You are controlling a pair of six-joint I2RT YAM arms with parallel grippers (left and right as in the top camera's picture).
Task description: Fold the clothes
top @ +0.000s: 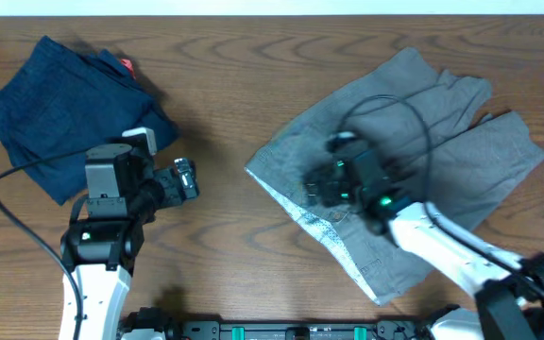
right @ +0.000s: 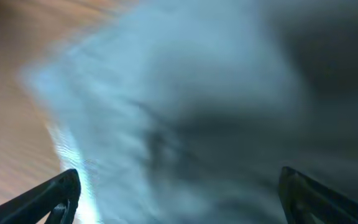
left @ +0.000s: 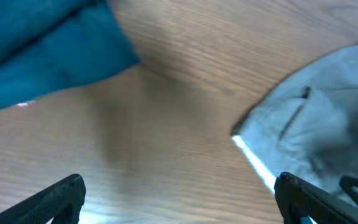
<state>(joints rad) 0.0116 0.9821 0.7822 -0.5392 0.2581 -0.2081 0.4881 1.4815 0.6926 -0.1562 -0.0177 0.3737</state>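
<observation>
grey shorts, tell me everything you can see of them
The grey shorts are soft, wrinkled taupe fabric, spread mostly flat on the right of the wooden table, legs toward the far right. A pale edge runs along the near left side. The open right hand hangs over their middle; contact is unclear.

The desk (top: pixel 253 76) is brown wood, strongly grained, smooth with a faint sheen. The clothes (top: pixel 461 161) are soft grey-taupe cloth, matt and wrinkled, with a paler band along the stitched edge. The navy garment (top: pixel 55 113) looks a heavier, matt weave. The left pincer (left: pixel 179 183) and right pincer (right: pixel 179 176) look like matt black plastic.
</observation>
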